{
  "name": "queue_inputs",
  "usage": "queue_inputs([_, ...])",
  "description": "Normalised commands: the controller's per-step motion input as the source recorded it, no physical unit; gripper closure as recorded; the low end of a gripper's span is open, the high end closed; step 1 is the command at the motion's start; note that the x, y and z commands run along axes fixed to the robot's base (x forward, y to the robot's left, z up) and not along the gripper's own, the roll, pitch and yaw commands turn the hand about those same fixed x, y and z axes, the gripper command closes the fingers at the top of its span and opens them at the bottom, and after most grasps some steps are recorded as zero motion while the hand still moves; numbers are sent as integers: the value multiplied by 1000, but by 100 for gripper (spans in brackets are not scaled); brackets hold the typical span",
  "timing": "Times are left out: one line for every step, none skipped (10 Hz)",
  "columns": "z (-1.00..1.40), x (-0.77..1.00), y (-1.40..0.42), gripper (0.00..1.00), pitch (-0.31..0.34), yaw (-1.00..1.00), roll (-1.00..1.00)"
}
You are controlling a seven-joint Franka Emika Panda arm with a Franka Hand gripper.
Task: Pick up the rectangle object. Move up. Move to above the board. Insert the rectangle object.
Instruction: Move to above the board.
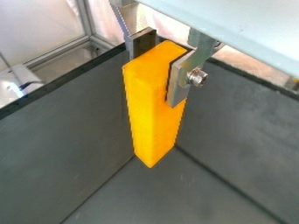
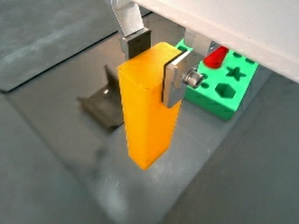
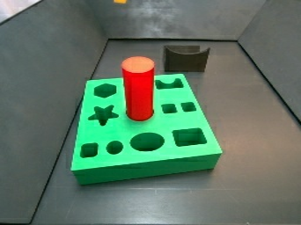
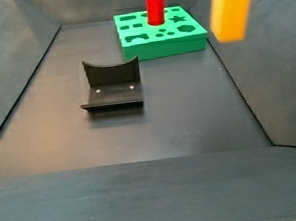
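Claw (image 1: 158,66) up in the air, shut tight on the bar (image 1: 153,105). Silver fingers (image 1: 184,74) w/ dark pads pinch the bar's top end from two sides, seen in both wrist views (image 2: 156,63). Bar hangs straight down, bottom end free, well above the dark table (image 1: 222,157). Nothing under it but bare floor in a wrist view.

In a side view, bar (image 4: 235,4) floats high, off to the right of the board (image 4: 164,35) & not over it. Claw itself out of shot there. In a side view only a tiny orange bit (image 3: 119,3) shows at the top edge, far behind the board (image 3: 146,132).

Board sits flat on the table (image 4: 127,135). Green, w/ star, hexagon, round & square holes in top. Red cylinder (image 3: 139,88) stands upright in one hole near the middle; also seen at (image 4: 156,3) & (image 2: 218,56).

Grey block (image 4: 112,87) w/ curved notch lies on the table, apart from the board, nearer the camera in that side view; at the back (image 3: 186,58) in a side view. In a wrist view, block (image 2: 101,103) shows just behind the bar, board (image 2: 228,87) off to the other side.
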Motion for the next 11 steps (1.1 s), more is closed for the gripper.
queue_inputs([60,224,-1000,100,11,2,-8])
queue_inputs([61,224,-1000,100,12,6,-8])
queue_inputs([62,225,-1000,100,21,4,-12])
queue_inputs([64,229,-1000,100,28,9,-21])
queue_inputs([64,236,-1000,100,46,-2,-4])
queue_inputs([64,241,-1000,100,55,9,-11])
queue_inputs([67,250,-1000,100,69,9,-10])
queue_inputs([68,255,-1000,100,80,6,-6])
queue_inputs([70,267,-1000,100,97,5,-7])
queue_inputs([73,273,-1000,100,105,7,-19])
queue_inputs([79,282,-1000,100,119,8,1])
